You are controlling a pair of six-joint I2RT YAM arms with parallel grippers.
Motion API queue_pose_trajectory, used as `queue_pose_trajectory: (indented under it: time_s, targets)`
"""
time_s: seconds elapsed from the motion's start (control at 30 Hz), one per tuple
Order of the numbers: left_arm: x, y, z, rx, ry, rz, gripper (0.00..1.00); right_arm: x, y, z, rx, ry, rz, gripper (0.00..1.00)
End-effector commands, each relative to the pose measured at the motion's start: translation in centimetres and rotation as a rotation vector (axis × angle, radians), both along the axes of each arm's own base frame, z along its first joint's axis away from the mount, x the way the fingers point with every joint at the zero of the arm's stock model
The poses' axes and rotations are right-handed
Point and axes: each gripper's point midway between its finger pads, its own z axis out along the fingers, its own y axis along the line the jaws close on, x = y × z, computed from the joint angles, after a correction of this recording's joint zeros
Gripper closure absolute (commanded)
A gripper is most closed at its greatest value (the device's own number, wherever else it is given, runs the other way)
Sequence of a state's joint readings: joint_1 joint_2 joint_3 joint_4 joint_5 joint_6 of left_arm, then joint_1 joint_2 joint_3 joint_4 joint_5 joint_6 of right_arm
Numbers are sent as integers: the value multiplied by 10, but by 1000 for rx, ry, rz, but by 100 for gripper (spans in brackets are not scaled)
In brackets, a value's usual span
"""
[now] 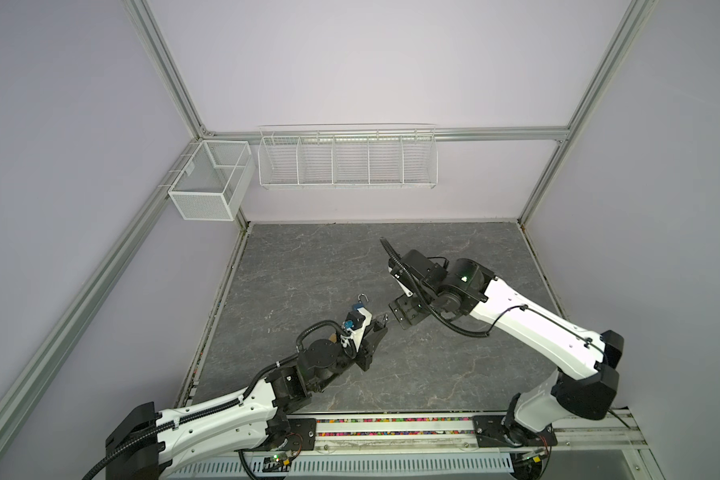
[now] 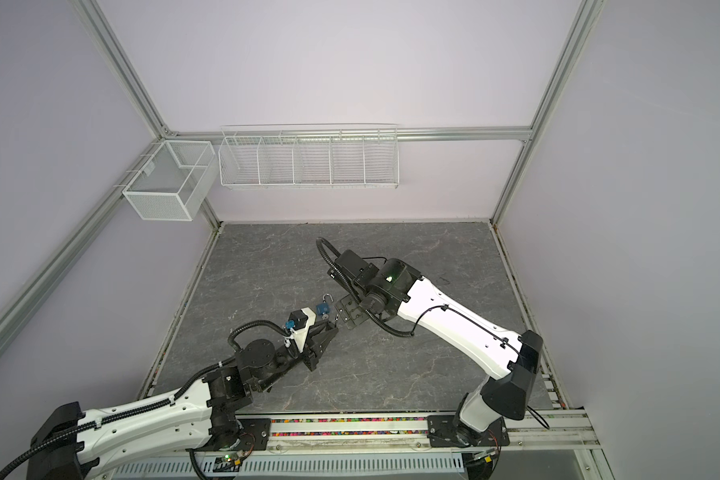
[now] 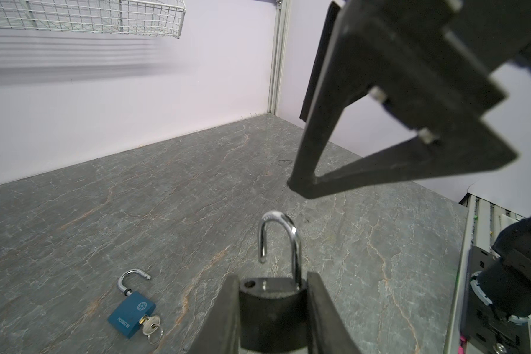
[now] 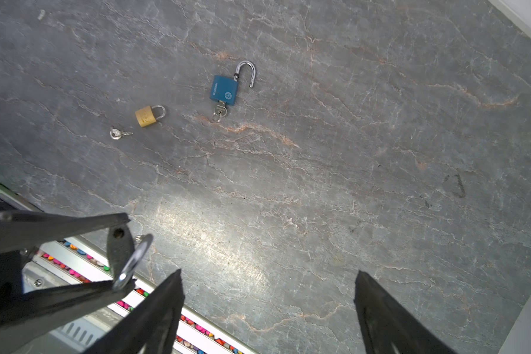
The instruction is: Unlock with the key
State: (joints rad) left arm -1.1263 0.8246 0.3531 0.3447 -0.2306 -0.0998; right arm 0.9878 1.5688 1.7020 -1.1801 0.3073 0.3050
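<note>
My left gripper (image 3: 273,275) is shut on the body of a black padlock (image 3: 272,312), held above the table. Its steel shackle (image 3: 281,242) stands swung open. In both top views that gripper (image 1: 380,329) (image 2: 334,326) sits mid-table. My right gripper (image 4: 267,275) (image 1: 402,318) hovers just to its right, open and empty. A blue padlock (image 4: 224,90) (image 2: 322,308) lies on the table with its shackle open and a key (image 4: 219,111) in its keyhole. A gold padlock (image 4: 147,116) lies shut, with a loose key (image 4: 117,133) beside it.
The table (image 1: 454,374) is grey marble. A white wire rack (image 1: 348,160) hangs on the back wall and a mesh basket (image 1: 208,183) on the left wall. A metal rail (image 1: 391,428) with coloured bits runs along the front edge.
</note>
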Motion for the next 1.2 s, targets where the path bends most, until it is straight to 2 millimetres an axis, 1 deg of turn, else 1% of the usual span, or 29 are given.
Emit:
queue_pose_trajectory:
  time_s: [0.0, 0.17, 0.3, 0.47, 0.6, 0.73, 0.77, 0.8, 0.93, 1.07, 1.13, 1.17]
  targets:
    - [-3, -3, 13, -36, -40, -20, 100, 3, 15, 7, 57, -8, 42, 12]
    - [-2, -4, 15, -40, -44, -19, 100, 9, 28, 3, 51, 11, 47, 12]
    - [-2, -3, 16, -40, -45, -18, 100, 13, 32, -9, 21, 23, 43, 12]
    - [-3, 1, 19, -48, -50, -9, 100, 16, 28, -19, -17, 25, 30, 12]
    - [-3, 7, 20, -53, -58, 1, 100, 17, 22, -23, -41, 27, 22, 12]
    - [-2, 9, 14, -36, -54, 10, 100, 15, 16, -22, -50, 29, 22, 11]
    - [-3, 12, 20, -54, -64, 13, 100, 14, 15, -21, -46, 31, 23, 12]
    - [-4, 13, 21, -57, -66, 14, 100, 12, 15, -20, -39, 35, 28, 12]
    - [-3, 13, 22, -63, -68, 17, 100, 2, 16, -18, 5, 56, 61, 12]
    - [-2, 11, 21, -58, -67, 17, 100, -3, 13, -15, 40, 52, 63, 11]
    - [-2, 10, 26, -70, -70, 19, 100, -4, 11, -14, 46, 51, 59, 12]
    - [0, 7, 19, -48, -59, 18, 100, -4, 8, -14, 40, 44, 53, 12]
